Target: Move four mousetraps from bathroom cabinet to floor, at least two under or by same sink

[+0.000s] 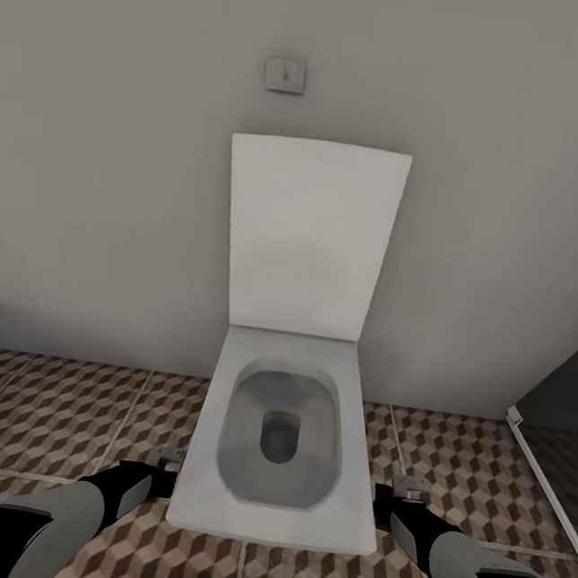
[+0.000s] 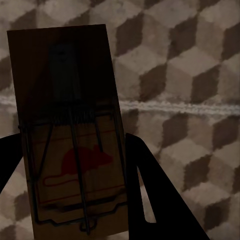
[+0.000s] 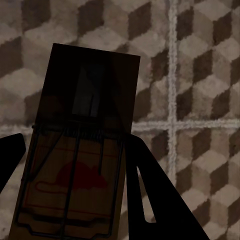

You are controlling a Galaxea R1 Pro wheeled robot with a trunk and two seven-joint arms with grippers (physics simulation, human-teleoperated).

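Mousetrap (image 2: 70, 135) in each claw, arms flanking toilet (image 1: 282, 433).

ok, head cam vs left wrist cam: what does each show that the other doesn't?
Head view alone: the white toilet with its lid raised, the grey wall with a small plate, and both forearms low at either side of the bowl.
Left wrist view alone: a mousetrap with a red mouse print, held between the dark fingers of the left gripper.
Both: the cube-patterned bathroom floor with thin grout lines.
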